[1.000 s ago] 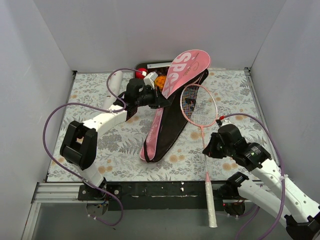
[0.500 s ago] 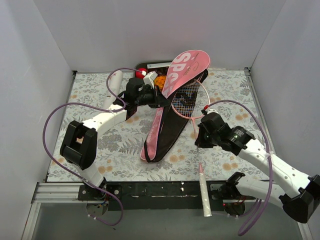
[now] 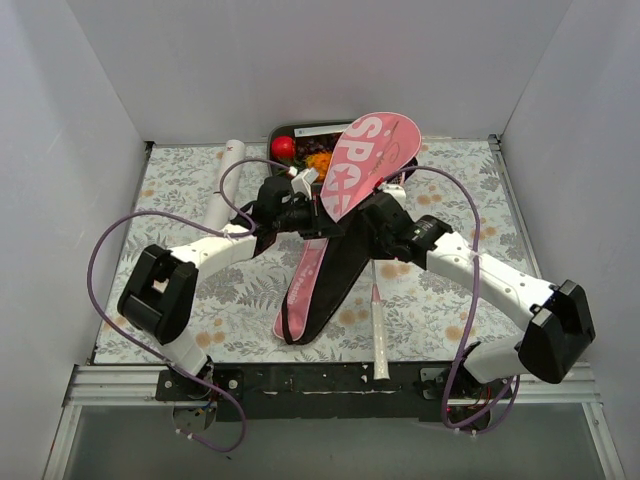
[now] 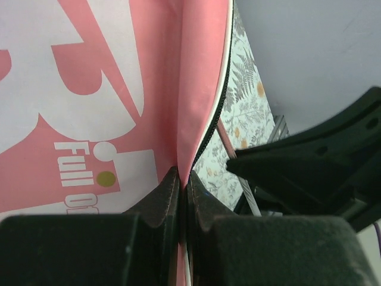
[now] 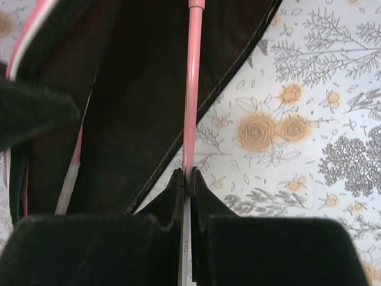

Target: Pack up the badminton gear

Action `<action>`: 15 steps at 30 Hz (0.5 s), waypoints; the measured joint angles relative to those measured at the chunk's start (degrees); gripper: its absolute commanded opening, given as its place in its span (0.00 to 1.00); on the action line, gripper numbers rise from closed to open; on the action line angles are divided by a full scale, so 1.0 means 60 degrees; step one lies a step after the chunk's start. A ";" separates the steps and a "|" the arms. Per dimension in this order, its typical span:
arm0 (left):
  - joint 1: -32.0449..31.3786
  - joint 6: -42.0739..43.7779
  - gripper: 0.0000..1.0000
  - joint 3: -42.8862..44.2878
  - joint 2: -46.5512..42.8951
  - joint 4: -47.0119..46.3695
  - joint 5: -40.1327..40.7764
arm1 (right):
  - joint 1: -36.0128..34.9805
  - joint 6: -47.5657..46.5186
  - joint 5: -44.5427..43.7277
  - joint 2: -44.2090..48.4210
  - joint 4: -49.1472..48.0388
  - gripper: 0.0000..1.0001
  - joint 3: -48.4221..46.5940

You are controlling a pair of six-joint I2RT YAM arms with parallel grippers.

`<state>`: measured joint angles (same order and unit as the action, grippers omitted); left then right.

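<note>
The long pink bag (image 3: 370,150) lies diagonally mid-table, its lettered flap raised and its black inside (image 3: 335,265) showing. My left gripper (image 3: 312,200) is shut on the flap's edge (image 4: 202,107), its tips (image 4: 183,182) pinching the pink fabric. My right gripper (image 3: 372,238) is shut on a racket's pink shaft (image 5: 191,89), tips (image 5: 188,179) clamped on it. The shaft runs in over the open bag; the head is hidden under the flap. The pale handle (image 3: 378,340) points at the near edge. The white tube (image 3: 225,180) lies at the back left. A second racket is not clearly visible.
The grey food tray (image 3: 285,130) with the red ball (image 3: 283,147) stands at the back, partly under the flap. White walls close in three sides. My right arm (image 4: 315,167) is close beside the left gripper. The floral mat (image 3: 460,200) covers the table.
My right gripper has carried the racket left and back, sliding its head into the bag under the flap. The left gripper still holds the flap and has shifted slightly.
</note>
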<state>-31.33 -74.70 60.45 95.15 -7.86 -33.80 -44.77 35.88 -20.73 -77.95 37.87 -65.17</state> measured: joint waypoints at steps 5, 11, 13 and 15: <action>-0.0040 -0.0681 0.00 -0.0630 -0.0601 -0.0044 -0.0157 | 0.0000 0.0321 -0.0506 -0.0586 -0.1224 0.01 0.0073; -0.0051 -0.1450 0.00 -0.0663 -0.1581 -0.0047 -0.0408 | 0.0004 0.0648 -0.0528 -0.0903 -0.3931 0.01 0.1009; -0.0051 -0.1734 0.00 -0.0663 -0.1661 -0.0135 -0.0495 | 0.0004 0.0667 -0.0404 -0.1060 -0.4972 0.01 0.1359; -0.0036 -0.2084 0.00 -0.0729 -0.1661 -0.0288 -0.0517 | 0.0018 0.0627 -0.0146 -0.1290 -0.5697 0.01 0.1435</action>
<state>-31.55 -87.20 56.07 85.19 -9.58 -36.91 -44.66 39.64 -21.61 -85.69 3.68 -56.55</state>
